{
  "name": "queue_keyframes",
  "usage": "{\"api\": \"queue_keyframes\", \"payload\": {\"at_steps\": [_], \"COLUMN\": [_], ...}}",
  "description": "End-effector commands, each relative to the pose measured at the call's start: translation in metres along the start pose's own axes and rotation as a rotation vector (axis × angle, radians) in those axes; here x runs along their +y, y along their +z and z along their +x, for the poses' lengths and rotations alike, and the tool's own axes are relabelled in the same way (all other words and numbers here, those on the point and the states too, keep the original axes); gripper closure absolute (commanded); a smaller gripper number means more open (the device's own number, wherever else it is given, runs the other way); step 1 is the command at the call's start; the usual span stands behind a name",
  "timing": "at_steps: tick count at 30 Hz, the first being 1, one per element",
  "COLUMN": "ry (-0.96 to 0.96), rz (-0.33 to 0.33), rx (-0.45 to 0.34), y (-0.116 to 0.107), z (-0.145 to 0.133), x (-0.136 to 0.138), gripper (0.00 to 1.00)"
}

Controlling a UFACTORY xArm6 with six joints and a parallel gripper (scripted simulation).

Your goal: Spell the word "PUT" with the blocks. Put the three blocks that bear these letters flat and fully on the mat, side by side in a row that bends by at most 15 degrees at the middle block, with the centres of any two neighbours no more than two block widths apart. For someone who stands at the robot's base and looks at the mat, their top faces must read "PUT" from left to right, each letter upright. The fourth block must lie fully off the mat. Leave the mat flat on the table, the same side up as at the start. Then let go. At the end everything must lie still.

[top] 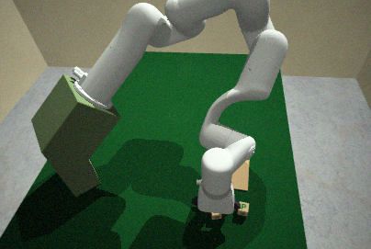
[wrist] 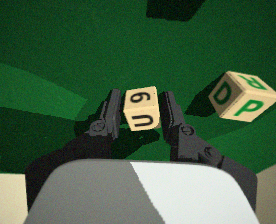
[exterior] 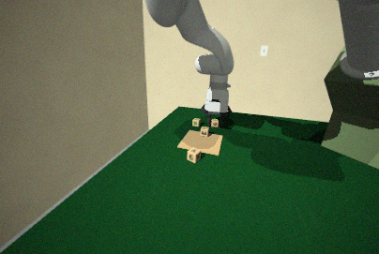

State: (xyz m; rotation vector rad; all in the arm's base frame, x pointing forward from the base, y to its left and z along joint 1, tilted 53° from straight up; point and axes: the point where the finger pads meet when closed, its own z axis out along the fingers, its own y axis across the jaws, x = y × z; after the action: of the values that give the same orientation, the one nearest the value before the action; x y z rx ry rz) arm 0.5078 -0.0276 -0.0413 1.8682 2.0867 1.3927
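The gripper [top: 221, 208] [exterior: 218, 118] [wrist: 141, 100] is partly open and grasps nothing; the block showing "U" and "9" [top: 216, 216] [exterior: 215, 123] [wrist: 142, 109] is positioned between its fingers, with a visible gap on the left side of the wrist view. The block with the green "P" [top: 243, 208] [exterior: 196, 122] [wrist: 244, 97] is located outside the fingers, beside the gripper. The mat [top: 241, 176] [exterior: 213, 148] lies near the gripper, off the cloth area directly under it, with one block [exterior: 204, 131] on it and another [exterior: 193, 155] at its edge.
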Motion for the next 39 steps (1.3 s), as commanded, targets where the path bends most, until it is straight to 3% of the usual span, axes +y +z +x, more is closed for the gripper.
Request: {"api": "queue_keyframes", "payload": {"at_steps": [1, 8, 9, 39], "ry": [0.0, 0.0, 0.0, 0.0], "rz": [-0.001, -0.001, -0.001, -0.001], "rx": [-0.002, -0.002, -0.002, -0.002], "y": [-0.0007, -0.0007, -0.0007, -0.0007], "z": [-0.0006, -0.0006, -0.0006, -0.0006], "x": [0.0007, 0.0007, 0.0007, 0.0007], "gripper": [0.53, 0.53, 0.73, 0.73]}}
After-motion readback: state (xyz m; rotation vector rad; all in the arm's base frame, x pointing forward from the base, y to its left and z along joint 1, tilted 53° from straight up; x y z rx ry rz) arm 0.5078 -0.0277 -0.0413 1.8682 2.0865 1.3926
